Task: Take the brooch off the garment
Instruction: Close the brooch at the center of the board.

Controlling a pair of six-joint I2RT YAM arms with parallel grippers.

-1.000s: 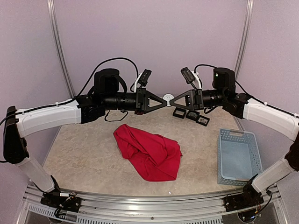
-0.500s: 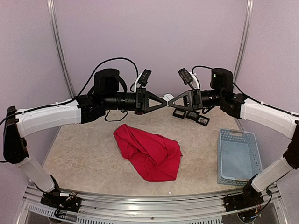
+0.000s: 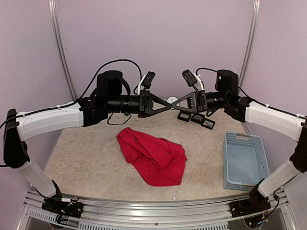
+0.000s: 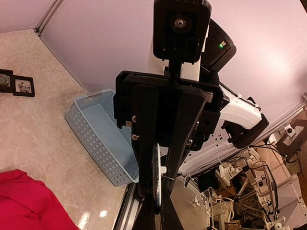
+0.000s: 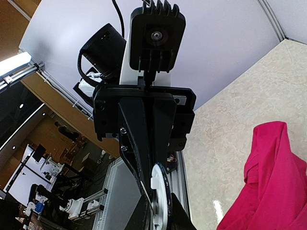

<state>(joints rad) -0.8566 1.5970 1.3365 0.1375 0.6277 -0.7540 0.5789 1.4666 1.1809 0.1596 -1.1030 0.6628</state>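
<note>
The brooch, a small round white disc with a pin on its back, hangs in mid-air above the table's far middle. My left gripper is shut on it from the left. My right gripper meets it tip to tip from the right, and its jaws press on the disc and its back knob. The left wrist view shows the brooch edge-on, the right wrist view shows the brooch as a white disc. The red garment lies crumpled on the table below, apart from both grippers.
A pale blue basket stands at the right near the front edge. Small black framed items lie at the back, under the right gripper. Purple walls close the back and sides.
My right gripper has slid a little to the left and narrowed its jaws onto the brooch. The left arm and the garment have not moved.
</note>
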